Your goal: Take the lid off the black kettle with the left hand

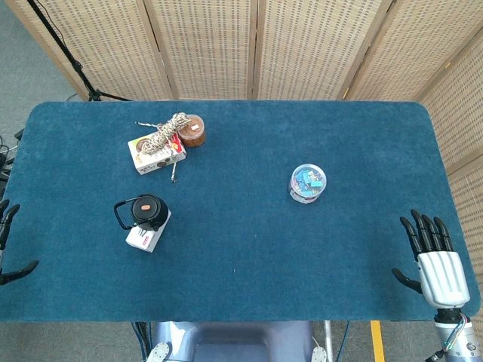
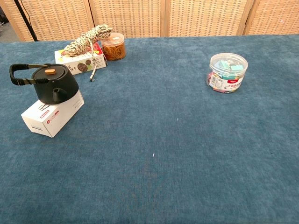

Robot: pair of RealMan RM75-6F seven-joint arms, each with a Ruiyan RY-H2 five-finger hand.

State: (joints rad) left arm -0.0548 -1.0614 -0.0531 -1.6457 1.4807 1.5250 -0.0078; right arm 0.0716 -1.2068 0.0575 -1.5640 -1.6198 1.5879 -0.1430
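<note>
From the head view, my left hand [image 1: 10, 245] sits at the table's nine o'clock edge, only dark fingertips showing, spread and holding nothing. My right hand [image 1: 434, 260] is held up at about four o'clock above the blue table [image 1: 249, 264], fingers apart and extended, empty. The black kettle [image 1: 146, 212] stands at eight o'clock from the table's centre, perched on a small white box [image 1: 148, 236], its lid [image 1: 145, 206] still seated, its handle swung toward nine o'clock. It lies well apart from my left hand. At eleven o'clock a snack box [image 1: 156, 150] carries a coil of rope [image 1: 164, 132], with a brown-lidded jar [image 1: 192, 130] just beside it. A clear tub of clips [image 1: 308, 183] stands at two o'clock.

From the chest view, neither hand appears. The black kettle [image 2: 52, 85] sits at ten o'clock atop the white box [image 2: 52, 114], spout facing the camera, the lid [image 2: 49, 73] in place with an orange knob [image 2: 50, 71]. Behind it, the snack box [image 2: 80, 60], rope [image 2: 87, 38] and jar [image 2: 113, 46] cluster toward eleven o'clock. The tub of clips [image 2: 227, 73] stands at two o'clock.
</note>
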